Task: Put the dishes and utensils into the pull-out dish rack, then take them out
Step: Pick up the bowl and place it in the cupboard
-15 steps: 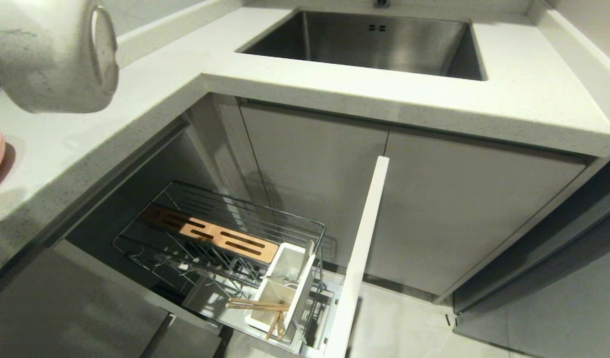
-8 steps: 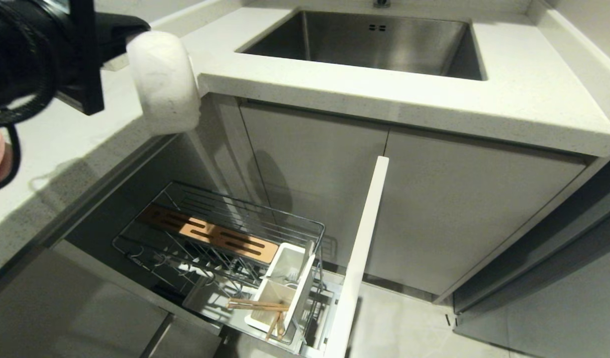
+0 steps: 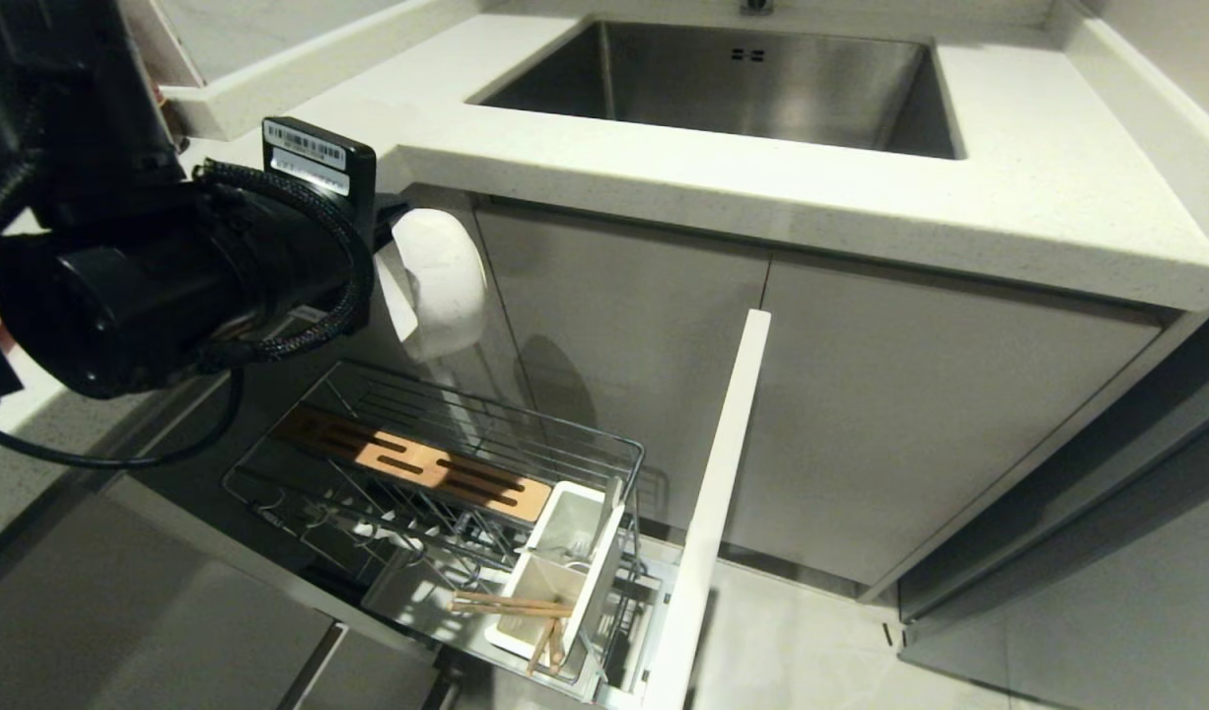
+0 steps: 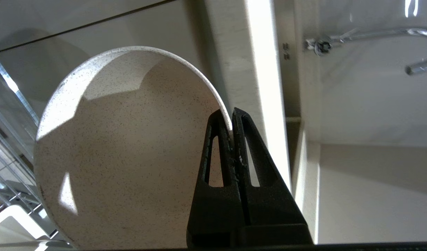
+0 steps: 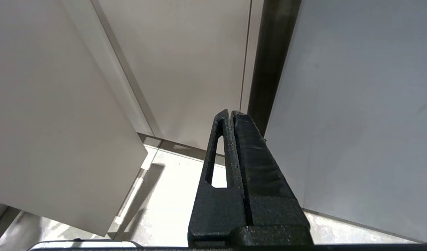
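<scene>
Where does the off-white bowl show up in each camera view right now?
Head view: the bowl is upper left, on edge, at the end of the left arm, above the pull-out dish rack.
Left wrist view: it fills the left half, its rim pinched by the left gripper.
Right wrist view: not in it.
Shared landmark: the rack's chrome wires, at the left wrist view's lower left edge.

Speckled off-white bowl (image 3: pixel 437 281) tipped on edge at upper left; chopsticks (image 3: pixel 511 603) lie across the rack's (image 3: pixel 437 463) white cup (image 3: pixel 540 611) (lower centre).

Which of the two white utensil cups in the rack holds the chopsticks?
The white rectangular utensil cup nearer the camera; light wooden chopsticks lie across it. The farther cup has none.
</scene>
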You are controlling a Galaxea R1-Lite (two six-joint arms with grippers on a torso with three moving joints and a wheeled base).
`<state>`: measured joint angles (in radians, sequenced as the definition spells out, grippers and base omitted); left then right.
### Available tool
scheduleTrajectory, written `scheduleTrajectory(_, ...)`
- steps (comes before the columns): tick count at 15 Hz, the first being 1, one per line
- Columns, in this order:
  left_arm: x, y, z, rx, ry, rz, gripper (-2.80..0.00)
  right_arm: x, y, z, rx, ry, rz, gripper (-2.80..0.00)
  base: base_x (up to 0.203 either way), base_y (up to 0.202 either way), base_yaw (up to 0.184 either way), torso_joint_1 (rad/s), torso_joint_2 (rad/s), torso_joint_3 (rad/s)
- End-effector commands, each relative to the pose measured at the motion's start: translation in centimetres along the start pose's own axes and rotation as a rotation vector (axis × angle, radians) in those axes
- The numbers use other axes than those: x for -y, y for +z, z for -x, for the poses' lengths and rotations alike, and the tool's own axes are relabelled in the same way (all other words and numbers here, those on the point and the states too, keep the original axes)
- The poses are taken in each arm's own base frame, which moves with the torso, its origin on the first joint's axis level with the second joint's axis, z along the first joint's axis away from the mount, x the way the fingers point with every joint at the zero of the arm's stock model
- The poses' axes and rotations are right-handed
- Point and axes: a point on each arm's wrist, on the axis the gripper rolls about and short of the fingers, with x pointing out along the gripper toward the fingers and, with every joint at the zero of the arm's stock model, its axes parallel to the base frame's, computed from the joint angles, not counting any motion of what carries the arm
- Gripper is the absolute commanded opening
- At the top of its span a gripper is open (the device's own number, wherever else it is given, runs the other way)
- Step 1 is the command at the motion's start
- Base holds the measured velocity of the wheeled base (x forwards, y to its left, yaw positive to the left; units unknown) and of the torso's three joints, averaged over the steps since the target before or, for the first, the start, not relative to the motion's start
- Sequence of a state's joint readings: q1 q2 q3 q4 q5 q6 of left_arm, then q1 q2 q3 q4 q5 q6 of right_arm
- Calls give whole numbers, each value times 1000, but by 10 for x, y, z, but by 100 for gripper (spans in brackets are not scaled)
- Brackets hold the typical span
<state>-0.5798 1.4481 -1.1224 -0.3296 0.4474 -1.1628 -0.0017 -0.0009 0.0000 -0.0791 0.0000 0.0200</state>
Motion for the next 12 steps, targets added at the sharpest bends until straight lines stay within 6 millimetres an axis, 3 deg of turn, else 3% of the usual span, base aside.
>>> scheduleTrajectory(1,-19,-18,-6,8,46,11,-280,0,-7,-2,-26,-1,0,-280,0,0,0,0,0,0)
scheduleTrajectory(6,-68,-47,-18,51,135,39,-280,0,-7,-2,-26,0,0,-280,0,0,0,0,0,0)
scheduleTrajectory(12,-109,-43,-50,128,141,130,-280,0,-7,-2,-26,0,0,-280,0,0,0,0,0,0)
